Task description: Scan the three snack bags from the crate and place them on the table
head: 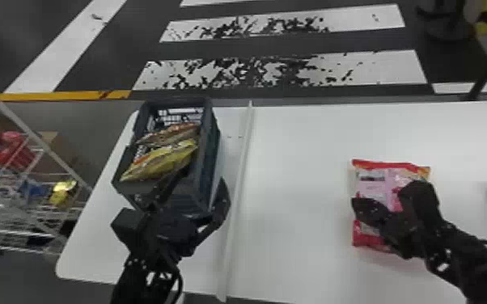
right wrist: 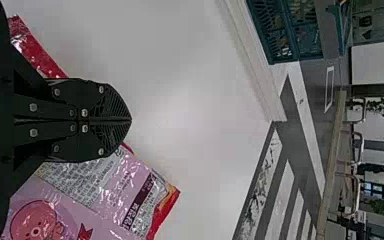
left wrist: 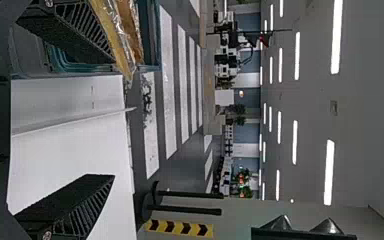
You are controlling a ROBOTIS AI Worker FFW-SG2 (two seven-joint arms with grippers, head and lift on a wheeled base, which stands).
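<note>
Yellow bag (head: 159, 162) and brown bag (head: 174, 134) lean inside the crate (head: 133, 186), just ahead of the left gripper (head: 204, 177), in the head view. Left wrist view: its fingers stand apart; the step looks like picking the second bag, and next calls for straddling the yellow one, then closing. Right wrist view: the right gripper (right wrist: 131, 120) is closed, seemingly empty, over a pink-and-red bag (right wrist: 107, 200) on the table (right wrist: 180, 90), its label showing small print and a cartoon animal.

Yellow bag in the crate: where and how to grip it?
Probably mid upper edge of the yellow bag, left gripper from above, one finger per broad face. It leans in the crate thin edge up; the brownish bag sits close behind, so slot the far finger carefully.
</note>
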